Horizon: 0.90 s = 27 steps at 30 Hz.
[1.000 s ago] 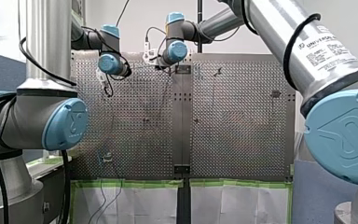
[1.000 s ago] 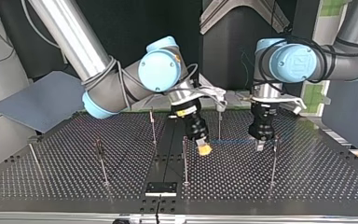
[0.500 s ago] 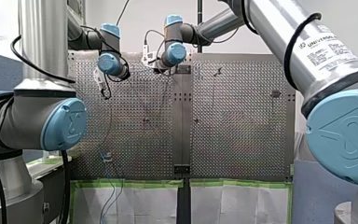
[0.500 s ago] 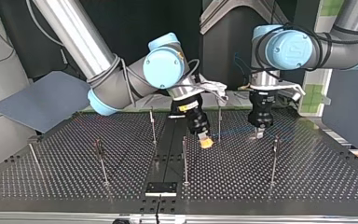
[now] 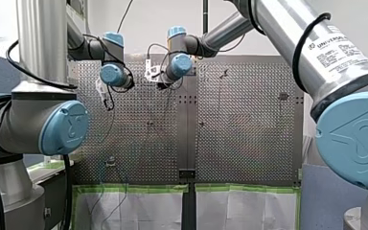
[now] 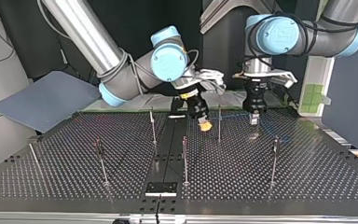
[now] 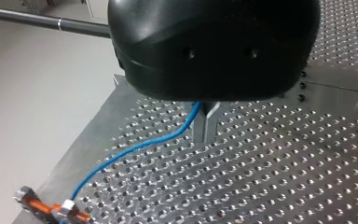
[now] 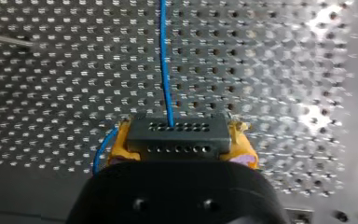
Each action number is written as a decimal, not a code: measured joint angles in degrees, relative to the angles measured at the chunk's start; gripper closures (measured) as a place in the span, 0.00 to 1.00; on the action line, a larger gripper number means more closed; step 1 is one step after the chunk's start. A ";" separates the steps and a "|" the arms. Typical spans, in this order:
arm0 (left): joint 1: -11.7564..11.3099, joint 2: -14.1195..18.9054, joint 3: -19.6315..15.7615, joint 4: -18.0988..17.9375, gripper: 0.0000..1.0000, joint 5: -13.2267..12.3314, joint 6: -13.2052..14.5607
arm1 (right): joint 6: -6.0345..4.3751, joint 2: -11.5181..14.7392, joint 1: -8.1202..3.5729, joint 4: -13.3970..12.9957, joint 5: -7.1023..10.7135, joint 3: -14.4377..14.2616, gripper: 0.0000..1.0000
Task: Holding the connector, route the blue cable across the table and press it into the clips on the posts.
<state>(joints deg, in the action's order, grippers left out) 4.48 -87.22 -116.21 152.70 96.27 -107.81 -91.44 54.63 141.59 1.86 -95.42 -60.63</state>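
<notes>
In the right wrist view my right gripper is shut with its yellow pads on a black connector. The blue cable runs straight ahead from the connector over the perforated table. In the left wrist view my left gripper has its metal fingers shut on the blue cable, which trails off towards a small orange and metal fitting near the table's corner. In the top view my right gripper hangs near the middle back and my left gripper is to its right, both just above the table.
Several thin posts stand on the table in the top view. One post rises between the two grippers, another post is left of them, and a third post stands nearer the camera. A grey board lies off the table's back left.
In the top view both grippers have moved away from the camera towards the table's back edge, past the middle posts. Both have stayed shut on what they hold.
</notes>
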 joint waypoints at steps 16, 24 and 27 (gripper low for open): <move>2.80 -0.39 -7.84 -4.55 1.00 3.61 -0.94 | 0.19 -0.03 -0.35 -0.55 -0.53 -6.75 1.00; 2.99 -3.87 -11.92 -8.23 1.00 3.51 -0.66 | -0.19 -0.07 -0.62 -1.92 -0.65 -10.16 1.00; 3.01 -5.42 -13.39 -9.78 1.00 3.24 -0.59 | -0.53 -0.08 -0.91 -3.21 -0.64 -11.46 1.00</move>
<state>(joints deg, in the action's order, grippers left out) 7.49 -92.63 -129.60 142.92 99.51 -108.40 -91.98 54.55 140.68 -1.35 -96.07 -72.09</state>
